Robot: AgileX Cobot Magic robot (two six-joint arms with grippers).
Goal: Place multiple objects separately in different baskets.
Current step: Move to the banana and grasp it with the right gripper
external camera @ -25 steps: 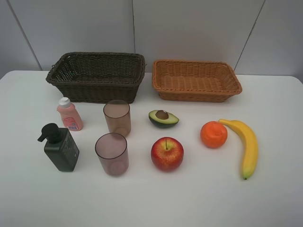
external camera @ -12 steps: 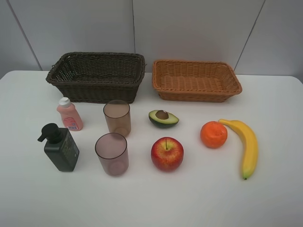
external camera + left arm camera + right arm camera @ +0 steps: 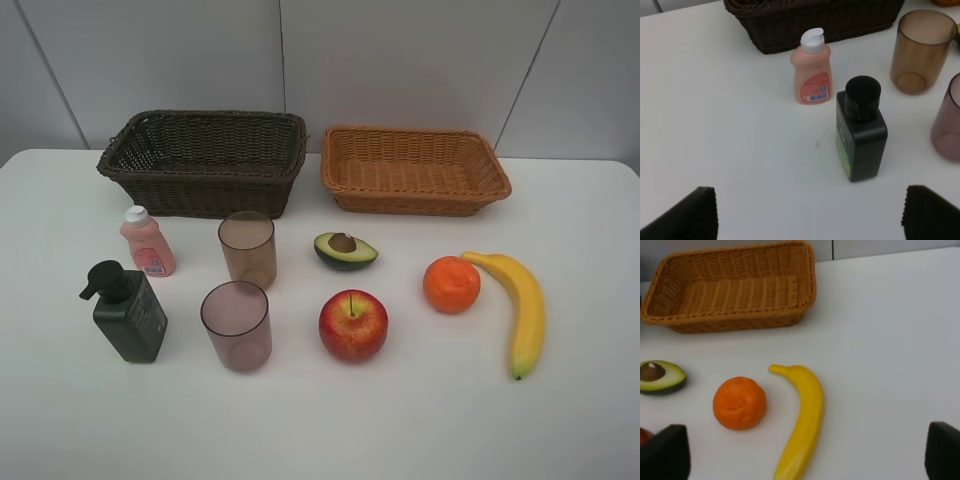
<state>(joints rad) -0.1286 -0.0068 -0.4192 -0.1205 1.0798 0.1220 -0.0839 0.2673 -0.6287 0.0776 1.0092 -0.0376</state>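
Note:
Two empty wicker baskets stand at the back of the white table, a dark brown basket on the left and an orange-tan basket on the right. In front of the brown one stand a pink bottle, a dark green pump bottle and two brownish cups. An avocado half, a red apple, an orange and a banana lie in front of the tan one. My left gripper hangs open short of the pump bottle. My right gripper hangs open short of the banana.
A pale wall rises right behind the baskets. The table's front strip lies bare below the objects. Neither arm shows in the exterior high view.

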